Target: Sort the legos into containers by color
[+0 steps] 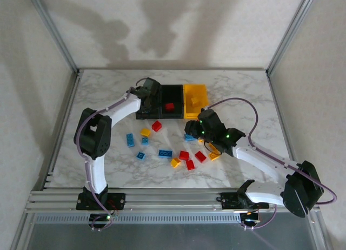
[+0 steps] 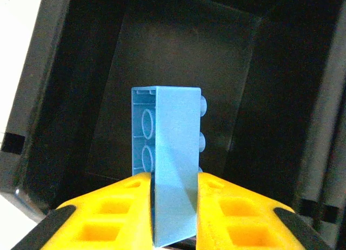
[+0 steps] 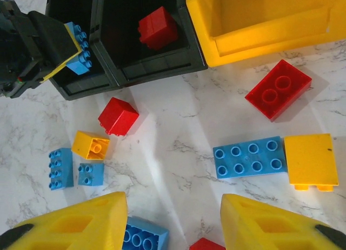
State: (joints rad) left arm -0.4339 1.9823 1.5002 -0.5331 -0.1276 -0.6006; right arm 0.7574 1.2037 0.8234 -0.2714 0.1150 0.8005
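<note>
The containers stand in a row at the back: a left black bin (image 1: 141,113), a middle black bin (image 1: 174,93) holding one red brick (image 1: 170,106), and a yellow bin (image 1: 195,93). My left gripper (image 1: 148,97) hangs over the left black bin (image 2: 178,55), shut on a blue brick (image 2: 175,152) that lies on its side between the fingers (image 2: 227,212). My right gripper (image 3: 173,223) is open above bare marble, among loose legos. A blue eight-stud brick (image 3: 248,157) and a yellow brick (image 3: 308,160) lie just ahead of it. Another blue brick (image 3: 143,236) lies beside its left finger (image 3: 81,225).
More loose bricks lie in front of the bins: red (image 3: 118,116), yellow (image 3: 91,145), two blue (image 3: 60,168), and a red one (image 3: 278,89) near the yellow bin (image 3: 259,28). Several others are scattered mid-table (image 1: 184,155). Frame rails border the table.
</note>
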